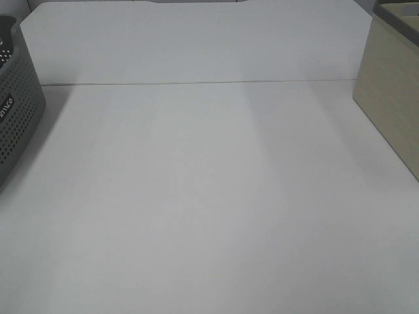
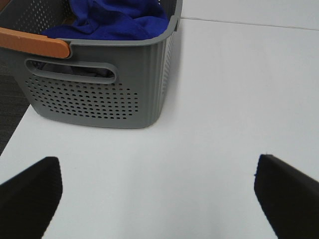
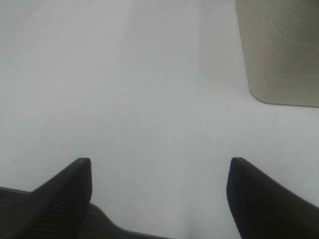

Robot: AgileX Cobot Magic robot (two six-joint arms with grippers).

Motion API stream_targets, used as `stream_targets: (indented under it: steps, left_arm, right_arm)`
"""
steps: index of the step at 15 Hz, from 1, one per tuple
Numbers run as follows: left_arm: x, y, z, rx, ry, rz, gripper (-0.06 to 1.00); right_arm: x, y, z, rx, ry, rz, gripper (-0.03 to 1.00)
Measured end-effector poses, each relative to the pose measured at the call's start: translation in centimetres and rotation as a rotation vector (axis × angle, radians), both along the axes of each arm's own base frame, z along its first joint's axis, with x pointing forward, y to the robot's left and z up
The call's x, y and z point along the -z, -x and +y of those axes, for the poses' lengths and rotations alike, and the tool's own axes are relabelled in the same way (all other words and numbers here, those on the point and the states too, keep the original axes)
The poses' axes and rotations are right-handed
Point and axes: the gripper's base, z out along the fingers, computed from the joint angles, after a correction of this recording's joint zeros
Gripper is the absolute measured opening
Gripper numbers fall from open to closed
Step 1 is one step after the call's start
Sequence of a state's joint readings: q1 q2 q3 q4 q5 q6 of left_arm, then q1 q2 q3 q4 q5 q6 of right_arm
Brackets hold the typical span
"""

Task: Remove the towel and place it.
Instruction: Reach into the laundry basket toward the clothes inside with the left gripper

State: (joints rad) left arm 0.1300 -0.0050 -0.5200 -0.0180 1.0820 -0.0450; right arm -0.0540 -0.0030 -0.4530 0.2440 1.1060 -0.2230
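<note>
The royal-blue towel [image 2: 117, 19] lies bunched inside the grey perforated basket [image 2: 99, 94], which has an orange handle [image 2: 32, 42]. In the left wrist view my left gripper [image 2: 158, 181] stands open over the white table, a short way from the basket, nothing between its black fingers [image 2: 32, 191]. My right gripper [image 3: 159, 181] is open too, above bare table, with the beige box [image 3: 279, 50] beyond it. From the high camera only a part of the basket [image 1: 16, 104] shows at the left edge; neither gripper nor the towel shows there.
A beige box [image 1: 389, 98] stands at the right edge of the white table [image 1: 209, 196]. A seam [image 1: 196, 83] runs across the table's far part. Dark floor [image 2: 10, 112] shows past the table edge beside the basket.
</note>
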Motion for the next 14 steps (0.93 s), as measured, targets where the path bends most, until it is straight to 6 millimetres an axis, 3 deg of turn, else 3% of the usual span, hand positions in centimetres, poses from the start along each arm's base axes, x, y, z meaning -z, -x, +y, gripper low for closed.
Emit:
stream_targets:
  steps: [14]
  left_arm:
    - [0.00, 0.00, 0.00, 0.011, -0.021, 0.002, 0.99]
  right_arm:
    - [-0.01, 0.20, -0.04, -0.095, -0.004, 0.000, 0.71]
